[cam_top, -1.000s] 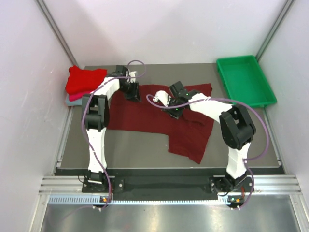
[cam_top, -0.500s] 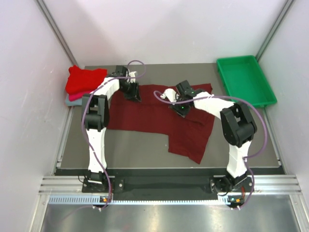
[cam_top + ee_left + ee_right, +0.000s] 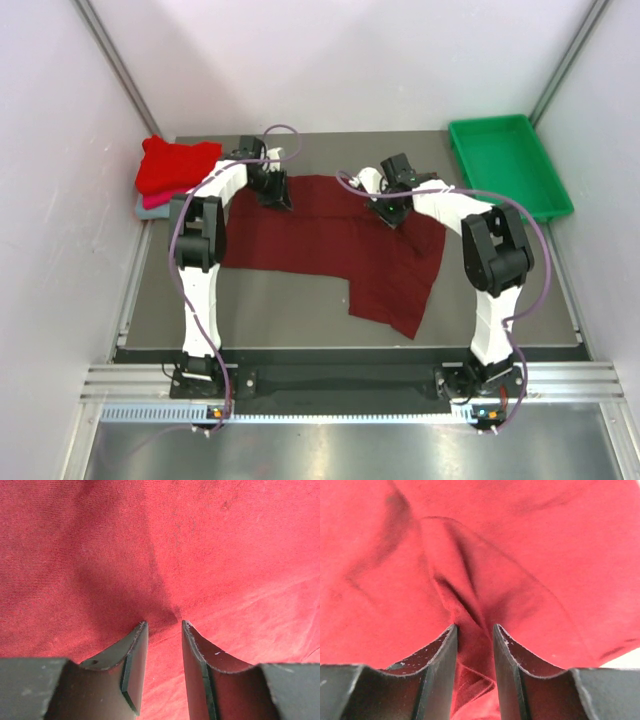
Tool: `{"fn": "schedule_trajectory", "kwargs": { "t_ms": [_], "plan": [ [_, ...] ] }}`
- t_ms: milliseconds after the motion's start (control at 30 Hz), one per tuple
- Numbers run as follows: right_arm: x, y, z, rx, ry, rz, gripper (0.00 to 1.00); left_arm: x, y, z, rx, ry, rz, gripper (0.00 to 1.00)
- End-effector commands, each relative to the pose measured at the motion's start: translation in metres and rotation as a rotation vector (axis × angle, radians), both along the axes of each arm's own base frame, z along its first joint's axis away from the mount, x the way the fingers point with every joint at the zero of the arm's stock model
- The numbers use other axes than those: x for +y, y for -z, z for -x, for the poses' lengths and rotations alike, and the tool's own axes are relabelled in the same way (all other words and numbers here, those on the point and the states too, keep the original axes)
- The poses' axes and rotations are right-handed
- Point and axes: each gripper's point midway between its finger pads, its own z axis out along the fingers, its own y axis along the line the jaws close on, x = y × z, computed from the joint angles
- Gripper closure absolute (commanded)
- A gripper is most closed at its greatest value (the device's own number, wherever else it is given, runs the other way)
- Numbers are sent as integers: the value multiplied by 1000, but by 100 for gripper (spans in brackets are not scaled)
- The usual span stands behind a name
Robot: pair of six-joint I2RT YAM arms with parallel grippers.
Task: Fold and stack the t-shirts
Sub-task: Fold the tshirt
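The dark maroon t-shirt (image 3: pixel 330 250) lies spread over the middle of the table, with one part hanging down toward the front right. My left gripper (image 3: pixel 276 200) sits on its back left part, jaws narrow, part open over flat cloth (image 3: pixel 164 623). My right gripper (image 3: pixel 392 214) sits on the far right part of the shirt and is closing on a raised fold that runs between its fingers (image 3: pixel 475 626). A folded bright red t-shirt (image 3: pixel 172 165) lies on pink (image 3: pixel 152 201) and grey-blue (image 3: pixel 143 210) ones at the far left.
A green plastic tray (image 3: pixel 456 140) stands at the back right corner. White walls close in the table on the left, back and right. The arm bases sit on the rail at the near edge.
My right gripper has moved right and toward the back, leaving the maroon cloth nearly as it lay. The left gripper has stayed in place.
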Motion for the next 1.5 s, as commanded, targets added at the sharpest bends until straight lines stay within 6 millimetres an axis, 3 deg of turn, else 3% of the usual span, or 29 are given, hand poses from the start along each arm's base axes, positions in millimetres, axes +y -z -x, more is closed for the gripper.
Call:
{"fn": "schedule_trajectory", "kwargs": {
  "t_ms": [0,267,400,567,700,800,900,967,1100,1267,1367,1467],
  "plan": [
    [-1,-17,-19,-58,15,-12,65,-3,-2,6,-1,10,0,61],
    [1,-13,-14,-38,8,-20,69,-3,-4,6,-8,13,-8,61],
    [2,-13,-10,-28,-2,-28,91,-3,-3,5,-8,14,-10,61],
    [9,-35,-3,-41,-32,-57,100,-4,-3,5,-11,18,-13,61],
    [23,-67,6,-32,-45,-135,100,-4,-2,4,-11,18,-13,61],
    [42,-91,24,32,-92,-245,100,-4,-4,2,-22,19,-17,61],
    [51,-104,36,78,-109,-299,100,-5,-3,3,-15,21,-16,62],
    [56,-103,43,118,-123,-327,100,-6,-3,2,-19,22,-17,61],
    [62,-88,56,204,-133,-341,81,-7,-5,1,-23,25,-16,61],
    [67,-94,61,222,-152,-373,69,-6,-4,1,-24,30,-25,61],
    [60,-103,55,190,-134,-371,68,-7,-4,1,-26,31,-23,61],
    [38,-98,47,164,-63,-340,68,-7,-5,-2,-32,27,-22,61]
  ]
}}
